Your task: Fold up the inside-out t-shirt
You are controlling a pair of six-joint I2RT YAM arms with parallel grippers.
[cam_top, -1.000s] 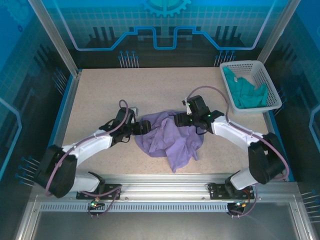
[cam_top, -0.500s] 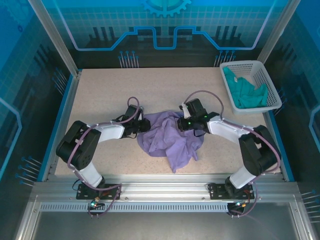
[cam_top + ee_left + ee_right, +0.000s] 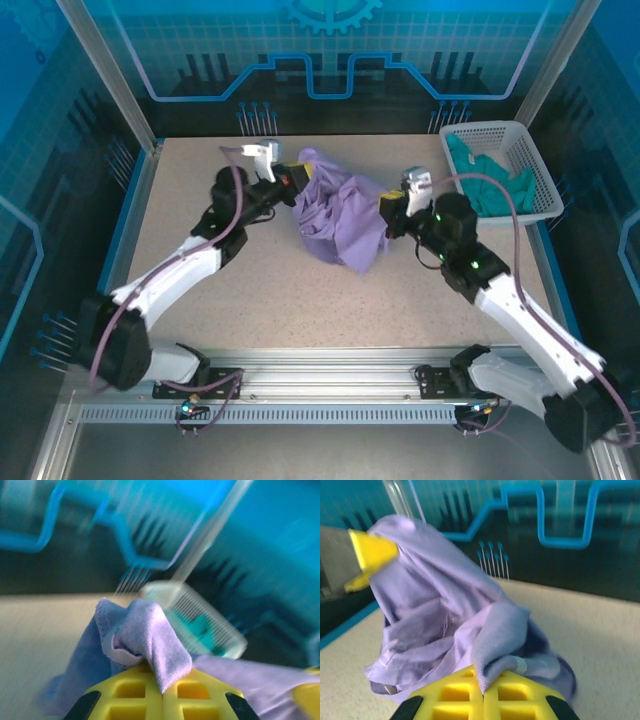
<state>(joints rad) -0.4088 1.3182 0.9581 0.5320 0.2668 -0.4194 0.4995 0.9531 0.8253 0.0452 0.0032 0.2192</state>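
Note:
The lavender inside-out t-shirt (image 3: 340,215) hangs bunched between both grippers above the middle-back of the table. My left gripper (image 3: 297,178) is shut on a fold of its upper left edge; in the left wrist view the fabric (image 3: 150,635) sticks out from between the closed yellow fingers (image 3: 130,695). My right gripper (image 3: 390,208) is shut on the shirt's right side, and in the right wrist view a hem fold (image 3: 500,640) is pinched between its yellow fingers (image 3: 510,692), with the left gripper's yellow tip (image 3: 370,552) beyond the cloth. The shirt's lower end droops toward the table.
A white slotted basket (image 3: 530,150) holding a teal-green garment (image 3: 490,185) stands at the back right corner; it also appears blurred as the basket (image 3: 200,622) in the left wrist view. The speckled table (image 3: 200,300) is bounded by blue-lit enclosure walls and a metal rail at the front.
Both grippers closed on the shirt and lifted it up and toward the back of the table; the shirt went from lying crumpled on the table to hanging bunched between them.

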